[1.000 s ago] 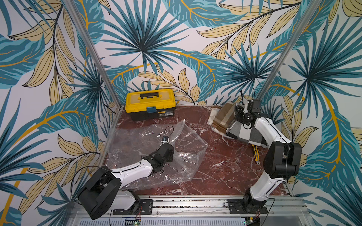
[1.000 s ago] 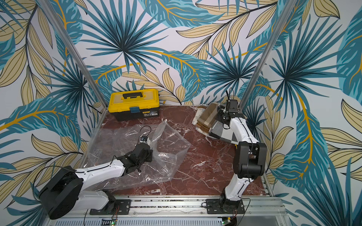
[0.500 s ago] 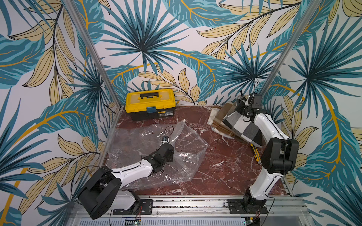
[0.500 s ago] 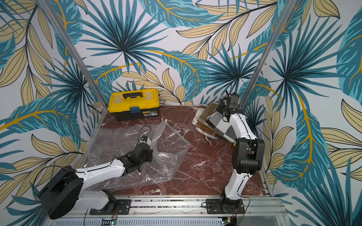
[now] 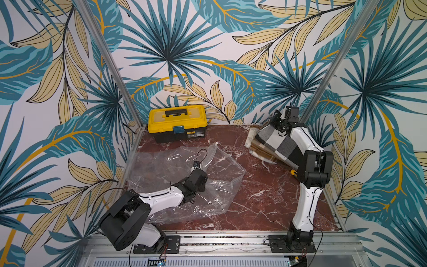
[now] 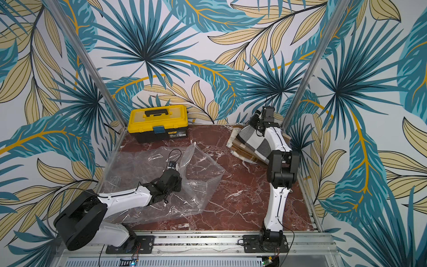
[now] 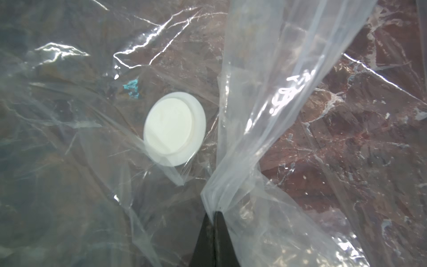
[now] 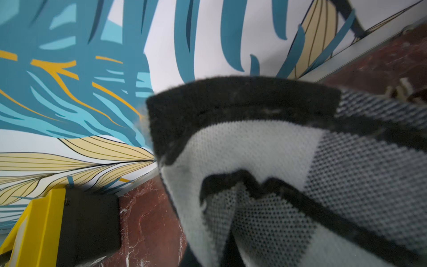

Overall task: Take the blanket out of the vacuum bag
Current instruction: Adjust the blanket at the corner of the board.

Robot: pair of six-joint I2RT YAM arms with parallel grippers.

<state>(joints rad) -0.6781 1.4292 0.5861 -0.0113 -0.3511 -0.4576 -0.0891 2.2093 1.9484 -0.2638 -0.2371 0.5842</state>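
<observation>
Pinches a gathered fold of the bag (image 7: 265,92) between the left fingers (image 7: 223,238), pressed tight together on the plastic just beside the white valve (image 7: 174,129). Does so probably to anchor it flat on the surface (image 5: 265,196) against dragging.

Lifts one corner of the blanket (image 5: 277,145) with the right fingers (image 5: 276,122), clamped on the cloth, leaving the checked folds sloping down to the surface near the far right corner. Places the blanket wholly outside, well apart from the bag's open mouth.

Shows nothing inside the bag but marble seen through clear film, so judged empty. Shows the yellow toolbox (image 5: 176,122) shut against the back wall, contents hidden. Looks far from done.
</observation>
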